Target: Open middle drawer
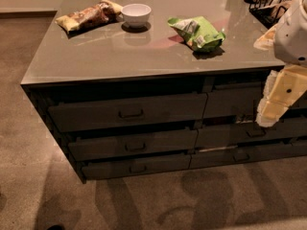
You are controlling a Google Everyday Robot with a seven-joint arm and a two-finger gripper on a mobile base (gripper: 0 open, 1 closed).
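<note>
The middle drawer (133, 146) is the dark grey-brown front in the left column of the counter, between a taller drawer (128, 112) above and a slimmer drawer (136, 166) below. A small dark loop handle (135, 147) sits at its centre. Its front stands roughly in line with the other fronts. My gripper (269, 115), cream-coloured under a white arm (293, 30), hangs at the right edge of the view. It is in front of the right column's drawers, far to the right of the middle drawer's handle and apart from it.
On the grey countertop (96, 56) lie a brown snack bag (88, 16), a white bowl (135, 14) and a green snack bag (197, 32). A black wire rack (271, 4) stands at the back right. Brown carpet (144, 205) lies in front of the drawers.
</note>
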